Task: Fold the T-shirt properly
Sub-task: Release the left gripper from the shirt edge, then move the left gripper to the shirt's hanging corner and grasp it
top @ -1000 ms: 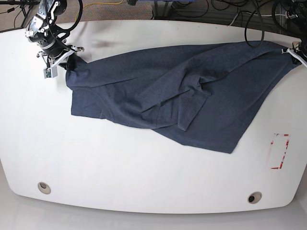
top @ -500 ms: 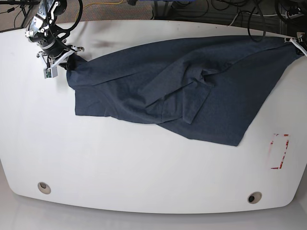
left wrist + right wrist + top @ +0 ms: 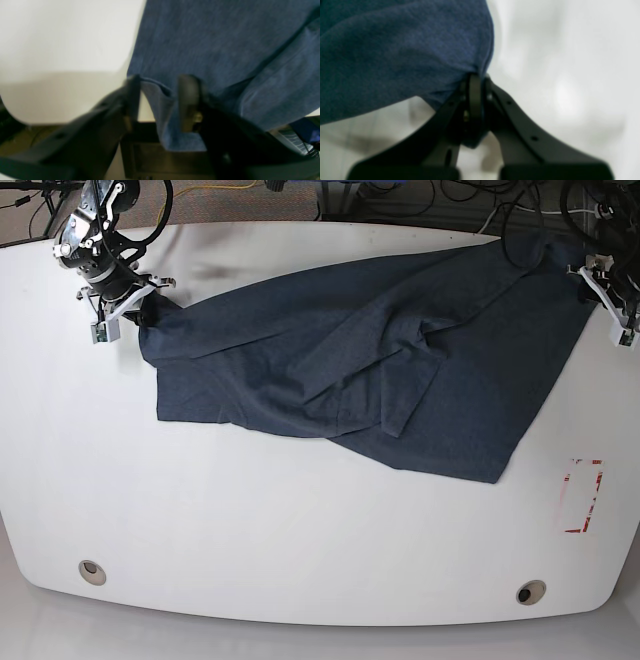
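The white worktop fills most of what I see from the base, a broad rounded slab with a round hole near one front corner and another near the other. Beyond its far edge lies a dark floor strewn with black cables. The T-shirt sprawls rumpled across the far half of the worktop, dark blue, stretched between my two arms. A red and white marker sits on the bare surface near the shirt's front corner. My right jaws are pressed together on one corner of the shirt. My left jaws stand apart, a hem of the shirt hanging loose between them.
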Robot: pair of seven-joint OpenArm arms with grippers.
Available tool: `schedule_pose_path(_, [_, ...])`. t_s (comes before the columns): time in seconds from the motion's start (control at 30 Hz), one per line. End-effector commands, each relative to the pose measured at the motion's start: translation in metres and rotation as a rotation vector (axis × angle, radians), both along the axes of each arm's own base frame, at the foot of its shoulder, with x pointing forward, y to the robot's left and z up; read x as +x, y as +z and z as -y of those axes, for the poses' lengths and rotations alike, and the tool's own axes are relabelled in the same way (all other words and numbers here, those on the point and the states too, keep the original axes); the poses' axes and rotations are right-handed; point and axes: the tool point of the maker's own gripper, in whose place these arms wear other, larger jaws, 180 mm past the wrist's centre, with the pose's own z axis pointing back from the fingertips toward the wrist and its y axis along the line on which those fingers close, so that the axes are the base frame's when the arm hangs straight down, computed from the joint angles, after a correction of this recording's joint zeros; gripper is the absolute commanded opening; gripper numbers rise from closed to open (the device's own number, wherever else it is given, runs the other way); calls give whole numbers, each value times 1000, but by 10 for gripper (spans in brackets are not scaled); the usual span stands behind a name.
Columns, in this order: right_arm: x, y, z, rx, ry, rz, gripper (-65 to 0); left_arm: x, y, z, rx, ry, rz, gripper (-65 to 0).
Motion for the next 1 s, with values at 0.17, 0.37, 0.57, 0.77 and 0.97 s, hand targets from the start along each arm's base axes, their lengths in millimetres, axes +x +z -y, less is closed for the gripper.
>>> schedule_pose_path(0.17, [6, 9, 3, -14, 12, 30, -650, 34, 32, -4, 44, -28, 120, -294])
schedule_pose_path(0.37, [6, 9, 3, -14, 12, 30, -650, 72, 57, -2, 45, -32, 235, -261])
schedule_pose_path(0.57, [10, 8, -3, 4, 5, 41, -650, 118, 85, 1, 30, -26, 349, -200])
schedule_pose_path(0.77, [9, 4, -5, -14, 7, 25, -650, 160, 86, -6, -70, 52, 386, -197])
schedule_pose_path(0.97, [14, 2, -8, -28, 5, 21, -650, 205, 82, -8, -154, 108, 421, -197])
